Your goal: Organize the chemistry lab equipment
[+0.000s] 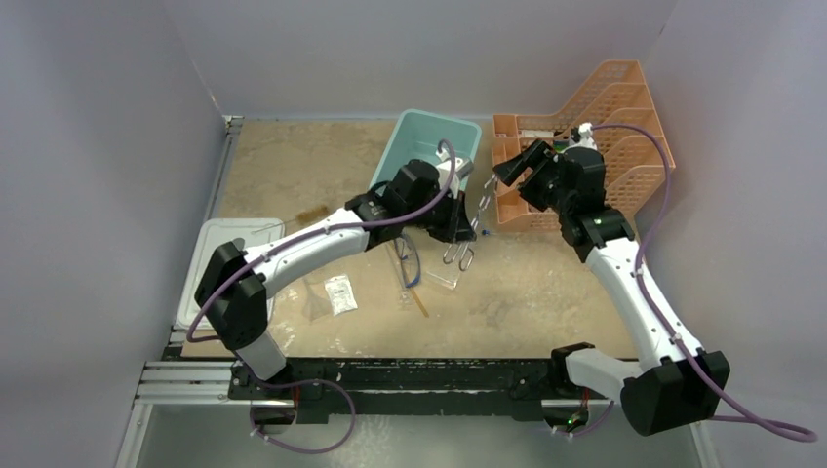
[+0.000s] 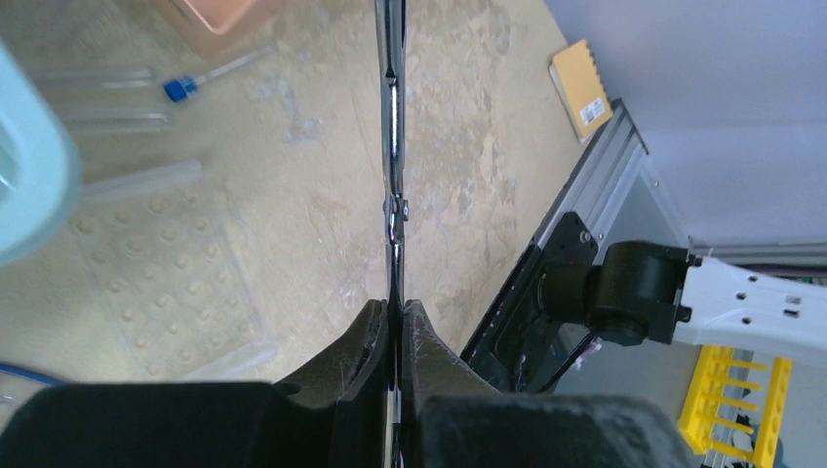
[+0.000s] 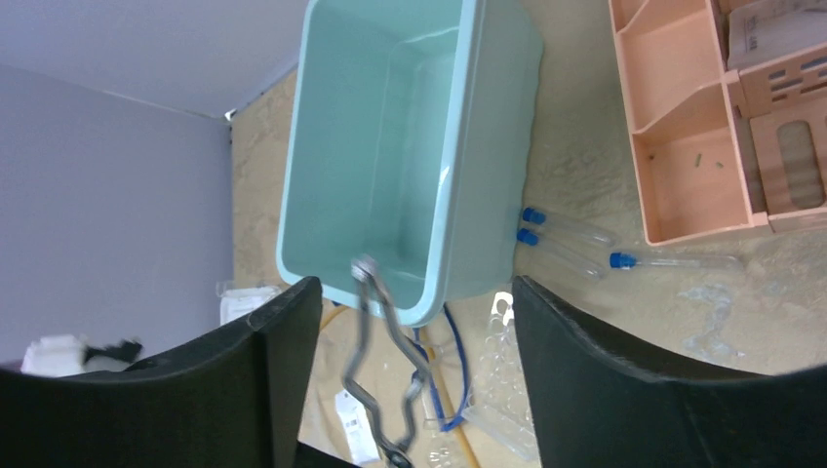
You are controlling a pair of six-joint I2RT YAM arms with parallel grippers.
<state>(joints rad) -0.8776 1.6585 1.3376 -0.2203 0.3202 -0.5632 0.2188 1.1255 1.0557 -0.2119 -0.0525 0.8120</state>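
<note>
Left gripper is clamped tight on the tongs, right by the bin. Right gripper hovers, fingers spread wide.

Lilac-grey walls (plain) enclose a mottled tan tabletop — evenly lit.

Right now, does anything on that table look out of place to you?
Yes. Three blue-capped clear tubes lie loose on the tabletop beside the pale green plastic bin, not standing in the clear plastic rack. The metal tongs are simply in mid-air, pinched in the left gripper.
</note>
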